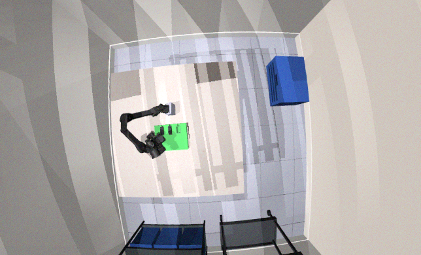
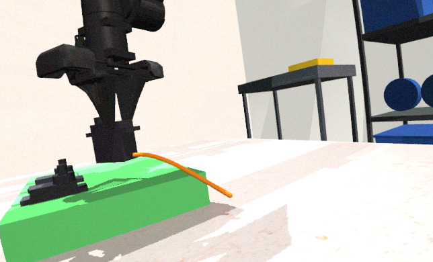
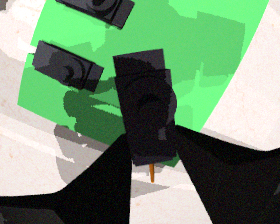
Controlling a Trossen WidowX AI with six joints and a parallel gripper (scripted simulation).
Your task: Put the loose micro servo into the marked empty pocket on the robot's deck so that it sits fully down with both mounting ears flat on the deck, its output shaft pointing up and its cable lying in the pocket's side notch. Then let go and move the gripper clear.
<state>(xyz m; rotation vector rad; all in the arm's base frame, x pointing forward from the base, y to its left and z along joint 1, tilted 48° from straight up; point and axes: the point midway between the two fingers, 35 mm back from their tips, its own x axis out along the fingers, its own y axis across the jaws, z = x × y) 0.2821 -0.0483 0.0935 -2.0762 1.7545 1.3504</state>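
Item, one loose micro servo (image 2: 115,142) (image 3: 146,107): black, shaft side up, mounting ears showing, held above or just at the green deck (image 1: 178,142) (image 2: 118,205) (image 3: 216,45); whether its underside touches cannot be told.

Item, one gripper (image 2: 118,124) (image 3: 149,135): closed on the servo's sides. A grip this high on the body could let the servo tip if its bottom catches on the deck.

Item, one orange cable (image 2: 185,169) (image 3: 152,173): runs from the servo's side out past the deck's edge, free at its end. Likely fault: it gets pinched under the body or misses the side notch if the servo goes in turned.

Item, two seated servos (image 1: 166,130) (image 3: 81,62): black, set in the deck. Swinging the load low across them could knock it askew in the fingers.

Item, one marked pocket (image 1: 178,129): apparently the pale outline beside them, unfilled. A skewed descent would probably leave one ear raised on its rim.

Item, one counter (image 1: 213,131) (image 2: 337,201): pale, beneath the deck.
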